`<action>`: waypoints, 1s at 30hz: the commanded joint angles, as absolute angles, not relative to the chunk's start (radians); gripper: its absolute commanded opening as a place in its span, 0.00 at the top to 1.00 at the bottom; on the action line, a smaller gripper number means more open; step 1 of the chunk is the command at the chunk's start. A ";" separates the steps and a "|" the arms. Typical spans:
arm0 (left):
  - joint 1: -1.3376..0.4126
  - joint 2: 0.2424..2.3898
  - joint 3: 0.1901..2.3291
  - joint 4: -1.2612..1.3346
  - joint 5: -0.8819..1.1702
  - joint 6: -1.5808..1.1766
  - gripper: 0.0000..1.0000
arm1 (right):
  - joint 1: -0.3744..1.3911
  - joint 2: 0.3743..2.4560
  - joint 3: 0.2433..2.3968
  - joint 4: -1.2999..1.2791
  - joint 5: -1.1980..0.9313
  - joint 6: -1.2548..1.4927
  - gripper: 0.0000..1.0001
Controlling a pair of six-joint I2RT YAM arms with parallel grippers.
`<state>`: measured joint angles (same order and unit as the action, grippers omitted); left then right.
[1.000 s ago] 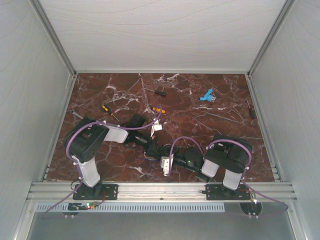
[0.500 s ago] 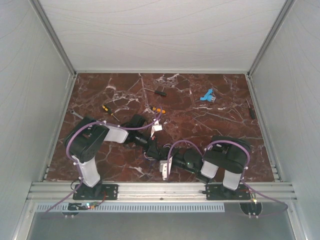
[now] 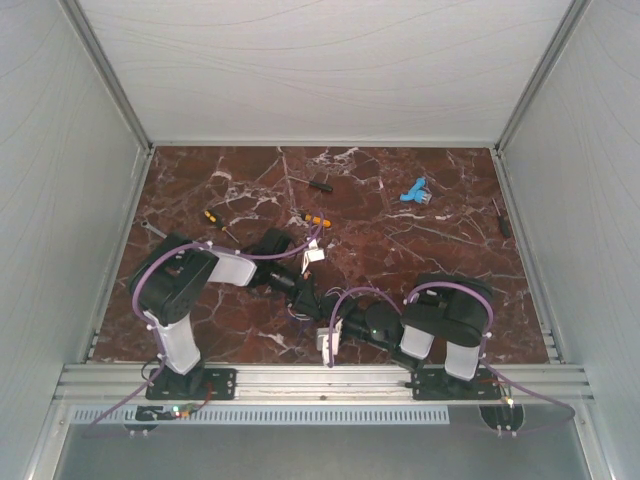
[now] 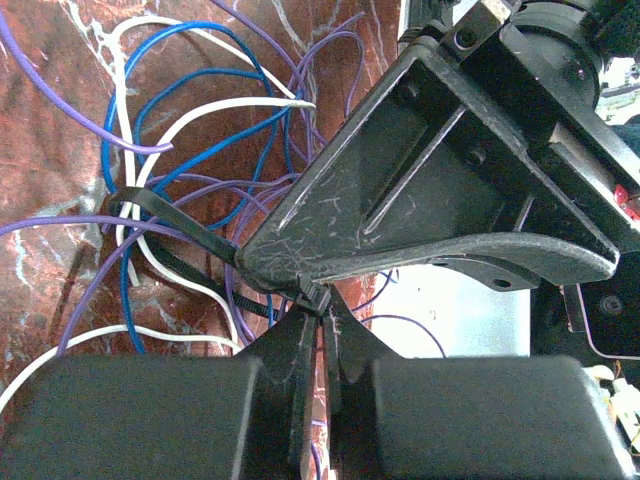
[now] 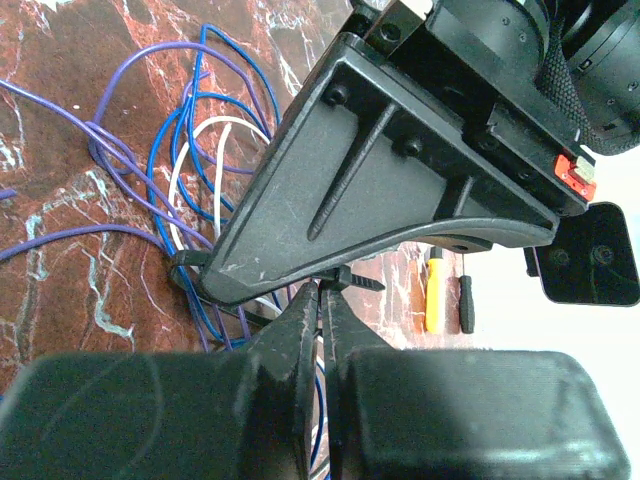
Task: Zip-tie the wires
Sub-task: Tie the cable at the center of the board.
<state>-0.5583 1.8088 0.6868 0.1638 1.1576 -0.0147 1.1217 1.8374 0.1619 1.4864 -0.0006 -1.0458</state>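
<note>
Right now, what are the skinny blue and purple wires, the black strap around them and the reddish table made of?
Thin blue and purple wires: smooth plastic coating, slightly shiny; the core is hidden. Thin black strap: probably matte plastic, bending without creasing. Reddish-brown table: marble or imitation, white-veined and glossy.

Red-brown marbled counter (image 3: 400, 260). Wires (image 4: 180, 200) lie on it just past the left hand (image 4: 320, 312): blue, purple & white loops w/ a zip tie (image 4: 170, 215) among them. Farther beyond the hand: orange-handled screwdriver (image 3: 316, 219), then black screwdriver (image 3: 320, 184). Beyond-left: yellow-black screwdriver (image 3: 212, 217). Beyond-right: blue item (image 3: 414, 192).
</note>
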 commanded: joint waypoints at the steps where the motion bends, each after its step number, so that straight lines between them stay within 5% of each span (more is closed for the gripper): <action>1: -0.545 1.792 0.721 0.243 1.171 -0.022 1.00 | 1.146 1.844 0.149 1.628 -0.037 -1.052 1.00; 5: -0.543 1.775 0.708 0.255 1.145 -0.026 0.86 | 1.143 1.835 0.155 1.628 -0.028 -1.020 1.00; 20: -0.543 1.662 0.587 0.368 1.072 -0.107 0.55 | 1.102 1.817 0.172 1.628 -0.052 -0.922 1.00; 24: -0.542 1.588 0.531 0.424 1.008 -0.185 0.36 | 1.101 1.812 0.171 1.628 -0.058 -0.919 1.00; 30: -0.520 1.471 0.471 0.484 0.895 -0.263 0.34 | 1.101 1.806 0.167 1.628 -0.079 -0.911 1.00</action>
